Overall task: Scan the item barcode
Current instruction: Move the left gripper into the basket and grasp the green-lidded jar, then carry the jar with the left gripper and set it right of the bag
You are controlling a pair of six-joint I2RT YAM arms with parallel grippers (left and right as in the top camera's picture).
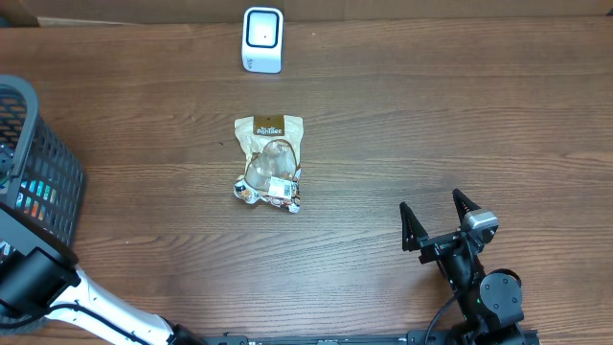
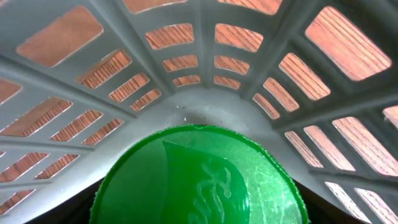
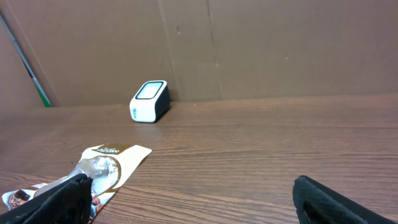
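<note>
Plainly the right pincer [image 1: 439,220] is open and empty. Its two fingers are spread wide well above the tabletop [image 1: 431,115] and pointed toward the middle, which looks like a ready stance rather than a grasp. The snack pouch [image 1: 269,161], which is the item to scan, lies flat at the centre of the tabletop. It is well apart from those fingers and nothing is touching it. A small white label [image 1: 280,189] sits face up near its closer end. It may carry the barcode, though it is too small to read.

Beyond the pouch the white scanner [image 1: 262,39] stands at the far edge, apart from everything, with its window turned toward the working area. The pouch would probably have to be lifted and tilted toward that window.

The left arm [image 1: 86,297] reaches into the dark mesh basket [image 1: 38,163] at the left edge. The left pincer is hidden there. Its wrist view is filled by a green lid [image 2: 199,180] against the basket wall, so I cannot tell whether it is open or closing on something.
</note>
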